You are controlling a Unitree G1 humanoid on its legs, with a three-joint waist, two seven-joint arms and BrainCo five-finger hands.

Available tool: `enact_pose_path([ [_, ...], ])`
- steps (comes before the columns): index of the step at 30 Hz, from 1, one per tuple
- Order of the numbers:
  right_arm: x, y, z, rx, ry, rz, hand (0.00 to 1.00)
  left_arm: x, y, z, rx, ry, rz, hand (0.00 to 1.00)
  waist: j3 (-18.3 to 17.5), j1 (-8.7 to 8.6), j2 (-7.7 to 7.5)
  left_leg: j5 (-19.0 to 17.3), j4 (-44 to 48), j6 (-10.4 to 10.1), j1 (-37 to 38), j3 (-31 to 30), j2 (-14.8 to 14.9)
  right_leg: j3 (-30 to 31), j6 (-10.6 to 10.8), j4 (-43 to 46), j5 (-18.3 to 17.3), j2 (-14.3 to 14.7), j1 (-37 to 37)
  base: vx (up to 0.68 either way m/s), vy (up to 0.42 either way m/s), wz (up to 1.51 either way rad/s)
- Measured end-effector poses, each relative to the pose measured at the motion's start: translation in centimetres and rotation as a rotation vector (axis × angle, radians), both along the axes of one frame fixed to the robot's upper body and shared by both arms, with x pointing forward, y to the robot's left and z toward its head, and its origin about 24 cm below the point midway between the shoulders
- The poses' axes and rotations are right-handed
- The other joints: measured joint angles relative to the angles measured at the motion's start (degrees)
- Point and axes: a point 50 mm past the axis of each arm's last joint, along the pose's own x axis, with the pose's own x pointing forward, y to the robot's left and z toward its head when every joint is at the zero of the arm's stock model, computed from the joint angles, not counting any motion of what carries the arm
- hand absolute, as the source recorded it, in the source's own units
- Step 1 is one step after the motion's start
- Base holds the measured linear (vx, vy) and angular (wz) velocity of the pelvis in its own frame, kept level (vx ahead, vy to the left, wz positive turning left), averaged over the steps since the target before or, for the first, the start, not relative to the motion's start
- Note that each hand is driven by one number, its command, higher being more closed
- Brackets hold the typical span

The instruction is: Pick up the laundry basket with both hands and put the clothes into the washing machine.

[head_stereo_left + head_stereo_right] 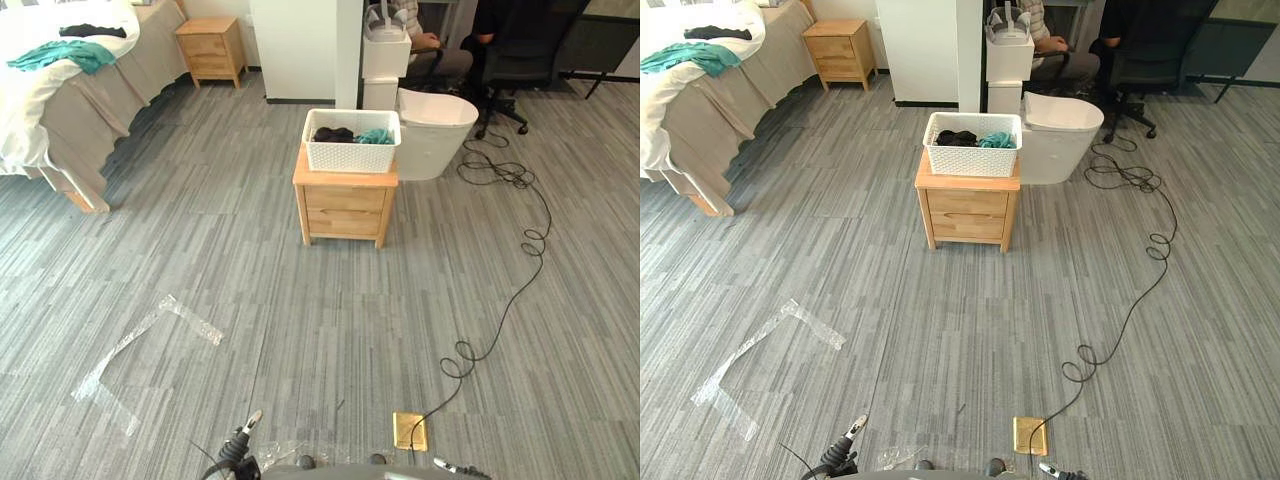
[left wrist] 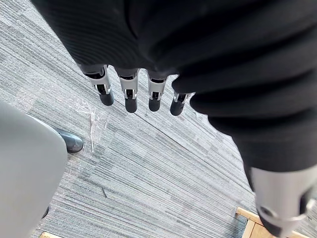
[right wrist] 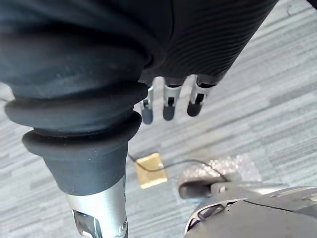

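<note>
A white perforated laundry basket (image 1: pixel 350 152) stands on a small wooden nightstand (image 1: pixel 345 208) in the middle distance. It holds a black garment (image 1: pixel 333 134) and a teal one (image 1: pixel 376 136). Just behind and to the right of it sits a white toilet with its lid down. My left hand (image 2: pixel 129 94) hangs over the grey carpet, far from the basket, with its fingers straight and nothing in them. My right hand (image 3: pixel 168 105) hangs the same way above the carpet, holding nothing.
A bed (image 1: pixel 70 90) with teal and black clothes on it fills the far left, with a second nightstand (image 1: pixel 211 50) beyond it. A person sits by an office chair (image 1: pixel 512 55) at the back right. A brass floor plate (image 1: pixel 410 431) and clear tape strips (image 1: pixel 150 340) lie on the carpet.
</note>
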Motion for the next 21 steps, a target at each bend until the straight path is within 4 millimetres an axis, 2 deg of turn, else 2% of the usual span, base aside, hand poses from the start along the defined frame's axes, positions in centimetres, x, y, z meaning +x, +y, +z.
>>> enact_pose_path([
  [7,0.4,0.1,0.1,0.001,-0.014,-0.006,0.00,0.1,0.5,0.1,0.013,-0.002,0.007,0.00,0.40,-0.05,-0.37,-0.45,1.23,0.42,-0.88,0.00,0.02,-0.20,-0.43,0.21,-0.29,-0.02,0.17,0.00,0.001,0.01],
  [8,0.8,0.2,0.1,0.004,-0.025,-0.009,0.00,0.5,0.7,0.2,0.017,-0.011,0.014,0.00,1.37,-0.05,-0.60,-2.37,5.29,0.33,-2.45,-0.17,0.20,-0.38,-0.77,0.22,-0.61,-0.07,0.67,-0.01,0.006,0.19],
  [9,1.6,0.2,0.2,0.005,-0.046,-0.012,0.00,1.2,0.9,0.4,0.024,-0.026,0.011,0.00,3.04,-0.17,-0.57,-5.78,14.48,-0.39,-6.16,0.17,0.86,-0.77,-2.33,0.09,-1.96,0.02,1.44,-0.04,0.009,0.24],
  [11,2.3,0.2,0.4,0.003,-0.065,-0.012,0.00,1.7,1.1,0.5,0.028,-0.042,0.017,0.00,4.27,-0.04,-0.33,-6.80,24.23,-1.65,-10.52,1.54,1.57,-1.48,-2.81,0.59,-2.69,-0.23,1.80,-0.10,0.028,0.17],
  [12,3.6,0.3,0.7,-0.013,-0.100,0.048,0.00,2.0,1.2,0.7,0.024,-0.066,0.049,0.00,5.61,-0.01,0.31,-5.78,35.97,-2.33,-15.79,4.37,3.31,-1.41,-3.48,2.43,-3.62,-0.70,1.67,-0.05,0.083,-0.07],
  [13,5.0,0.1,1.2,-0.040,-0.137,0.124,0.00,2.1,1.2,0.7,0.021,-0.072,0.071,0.00,6.61,0.12,0.72,-6.62,43.01,-1.42,-20.44,7.30,5.31,-0.76,-3.83,4.79,-4.88,-1.30,1.41,0.06,0.171,-0.22],
  [14,6.7,0.0,1.8,-0.069,-0.184,0.165,0.00,2.2,1.2,0.8,0.028,-0.070,0.072,0.00,7.22,-0.04,1.45,-7.24,42.10,-0.52,-23.42,10.36,5.78,0.18,-3.00,8.41,-6.94,-3.79,0.50,0.18,0.262,-0.33],
  [15,7.6,0.1,2.1,-0.074,-0.206,0.174,0.00,2.1,1.3,0.8,0.033,-0.070,0.074,0.00,7.25,0.32,1.53,-6.86,35.13,-1.02,-24.53,11.20,5.04,1.19,-1.79,9.17,-7.84,-5.75,0.09,0.15,0.217,-0.31],
  [16,7.9,0.2,2.2,-0.074,-0.213,0.185,0.00,2.0,1.4,0.8,0.035,-0.068,0.076,0.00,7.23,0.48,1.59,-6.37,31.61,-1.50,-24.87,10.98,4.70,1.71,-1.33,9.22,-8.15,-6.25,0.08,0.23,0.268,-0.39],
  [17,8.4,0.4,2.3,-0.070,-0.224,0.192,0.00,1.7,1.5,0.7,0.039,-0.062,0.080,0.00,7.10,0.78,1.80,-5.33,25.53,-2.81,-25.60,9.66,4.46,2.63,-0.39,9.19,-8.73,-6.81,-0.16,0.30,0.280,-0.47],
  [18,8.0,0.5,2.1,-0.059,-0.212,0.186,0.00,1.5,1.5,0.7,0.034,-0.056,0.092,0.00,6.78,1.91,2.24,-5.16,22.60,-3.03,-26.05,7.43,4.60,3.47,0.90,9.97,-9.98,-7.10,-0.63,0.38,0.351,-0.44],
  [19,7.6,0.5,1.9,-0.053,-0.195,0.180,0.00,1.3,1.5,0.6,0.029,-0.054,0.112,0.00,6.53,2.33,2.33,-5.33,23.14,-2.69,-26.68,6.09,4.54,3.81,1.45,11.23,-11.26,-7.49,-1.00,0.42,0.363,-0.47],
  [20,6.2,0.4,1.4,-0.037,-0.147,0.156,0.00,0.6,1.6,0.5,0.026,-0.037,0.143,0.00,5.53,3.48,1.87,-6.62,26.81,-1.02,-27.16,4.53,4.30,5.02,3.09,16.11,-14.58,-9.07,-2.72,0.49,0.381,-0.46],
  [21,4.3,0.5,0.8,-0.015,-0.090,0.129,0.00,-1.1,1.4,0.0,0.015,0.012,0.170,0.00,3.62,4.41,1.50,-7.48,28.64,0.88,-25.76,4.83,3.42,5.73,5.85,26.02,-18.98,-11.19,-4.44,0.49,0.363,-0.47],
])
